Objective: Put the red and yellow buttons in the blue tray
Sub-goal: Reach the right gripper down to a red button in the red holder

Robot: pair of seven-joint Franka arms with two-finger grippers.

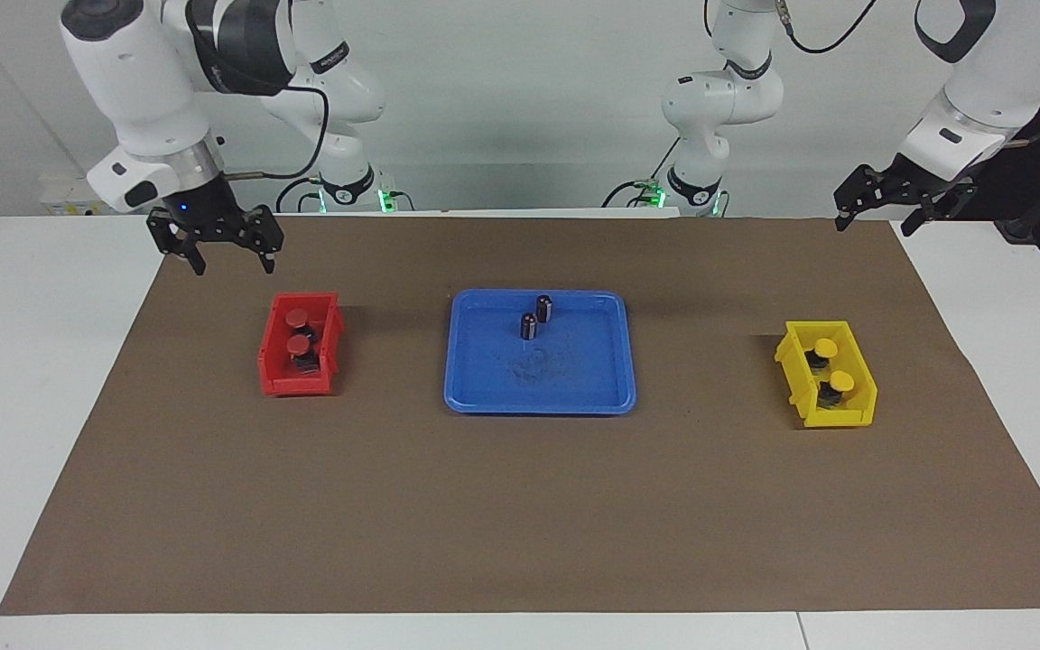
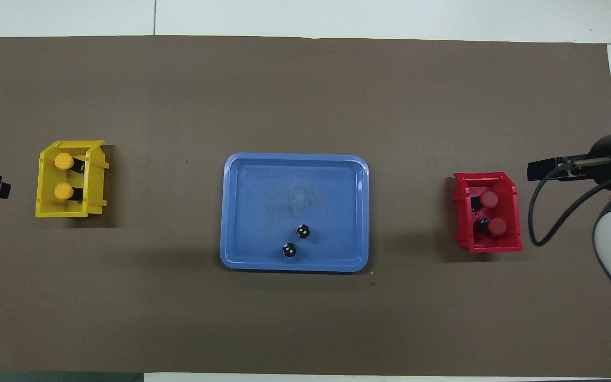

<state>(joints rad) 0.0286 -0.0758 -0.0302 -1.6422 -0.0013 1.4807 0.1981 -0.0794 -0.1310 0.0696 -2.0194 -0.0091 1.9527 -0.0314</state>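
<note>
The bench (image 1: 51, 379) is covered by a brown mat (image 1: 520, 506), at whose middle the blue tray (image 1: 540, 403) is laid with its long axis running between the arms' ends, apparently so that either arm can reach it. Two dark capless cylinders (image 1: 536, 317) stand upright in it. The red bin (image 1: 278, 379) at the right arm's end holds two red buttons (image 1: 297, 330); the yellow bin (image 1: 845, 415) at the left arm's end holds two yellow buttons (image 1: 831, 363). All four stand upright in their bins, caps uppermost; none is in the tray yet. The right claw (image 1: 234, 261) hangs open above the mat beside the red bin, likely for a first pick. The left claw (image 1: 881, 217), fingers apart, waits over the mat's edge.
</note>
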